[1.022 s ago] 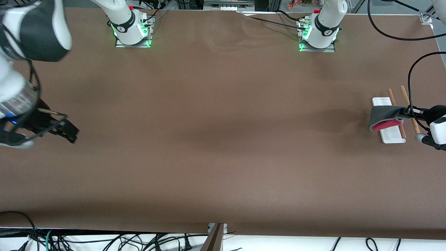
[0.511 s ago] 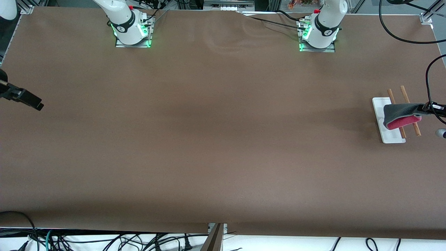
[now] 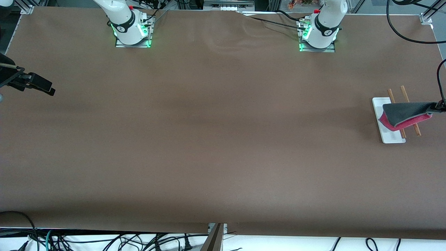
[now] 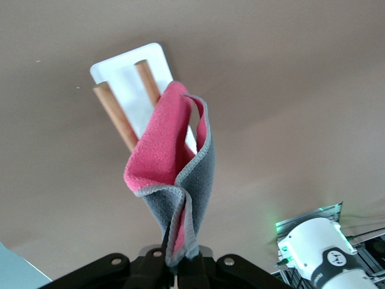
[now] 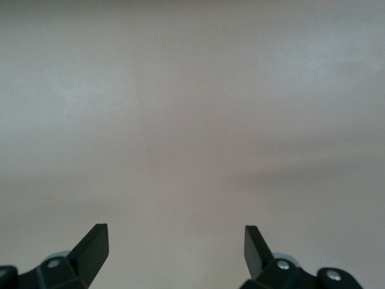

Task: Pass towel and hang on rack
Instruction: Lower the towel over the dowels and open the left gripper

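Looking at three o'clock on your table (image 3: 223,139), you see the rack (image 3: 393,136); your left gripper (image 4: 178,265) pinches the towel (image 3: 404,113) above its rods. At nine o'clock, your right gripper (image 5: 175,250) hangs spread wide, holding nothing.

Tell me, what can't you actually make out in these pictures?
- Left claw: front view cuts it off at the edge; the left wrist view shows only its tips, shut on the pink-and-grey cloth towel.
- Whether the towel touches the white-based rack with two wooden rods: its folds cover the rods.
- The rack's crosspiece: not visible in either view.
- Right claw: open, partly cut off in the front view.
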Robot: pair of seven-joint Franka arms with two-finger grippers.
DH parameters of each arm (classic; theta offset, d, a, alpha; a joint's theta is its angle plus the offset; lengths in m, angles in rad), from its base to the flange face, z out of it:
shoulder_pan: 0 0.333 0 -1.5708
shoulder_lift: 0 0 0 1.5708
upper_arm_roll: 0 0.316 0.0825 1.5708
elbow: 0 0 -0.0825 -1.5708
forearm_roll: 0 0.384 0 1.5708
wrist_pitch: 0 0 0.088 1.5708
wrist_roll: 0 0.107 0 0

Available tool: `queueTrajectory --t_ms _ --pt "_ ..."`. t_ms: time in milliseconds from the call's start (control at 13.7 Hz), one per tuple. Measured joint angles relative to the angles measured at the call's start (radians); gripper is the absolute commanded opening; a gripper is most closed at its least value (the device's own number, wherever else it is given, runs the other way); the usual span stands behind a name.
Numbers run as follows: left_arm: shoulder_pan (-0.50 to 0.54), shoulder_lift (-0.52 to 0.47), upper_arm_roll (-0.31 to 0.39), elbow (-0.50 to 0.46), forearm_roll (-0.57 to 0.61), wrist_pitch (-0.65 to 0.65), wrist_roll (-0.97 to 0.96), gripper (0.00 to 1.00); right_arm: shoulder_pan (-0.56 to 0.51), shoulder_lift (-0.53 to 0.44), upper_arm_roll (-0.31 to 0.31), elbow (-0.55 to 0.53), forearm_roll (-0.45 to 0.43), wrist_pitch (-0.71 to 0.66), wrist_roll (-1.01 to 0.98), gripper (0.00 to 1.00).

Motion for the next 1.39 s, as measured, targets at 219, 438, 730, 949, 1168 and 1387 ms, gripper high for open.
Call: queueTrajectory --t_ms 219,438,730,949,1168,1387 --pt "0.049 0.024 0.001 0.000 0.000 0.044 0.057 0.00 -0.005 0.000 -0.001 0.000 0.003 -0.011 -0.044 1.00" --pt "0.087 0.046 0.007 0.000 0.002 0.084 0.104 0.04 -0.006 0.004 -0.001 0.003 0.003 -0.010 -0.051 1.00" --pt "0.150 0.081 0.010 -0.001 0.010 0.141 0.187 1.00 -0.006 0.034 0.003 0.038 0.003 -0.006 -0.061 1.00" --pt "0.188 0.105 0.010 -0.001 0.010 0.148 0.199 1.00 -0.006 0.043 0.005 0.050 0.003 -0.006 -0.062 1.00" --pt "0.203 0.106 0.010 0.003 0.010 0.154 0.211 1.00 -0.006 0.047 0.006 0.056 0.003 -0.006 -0.064 1.00" --pt "0.202 0.095 0.002 0.016 0.010 0.157 0.212 1.00 -0.006 0.047 0.010 0.057 0.003 -0.006 -0.065 1.00"
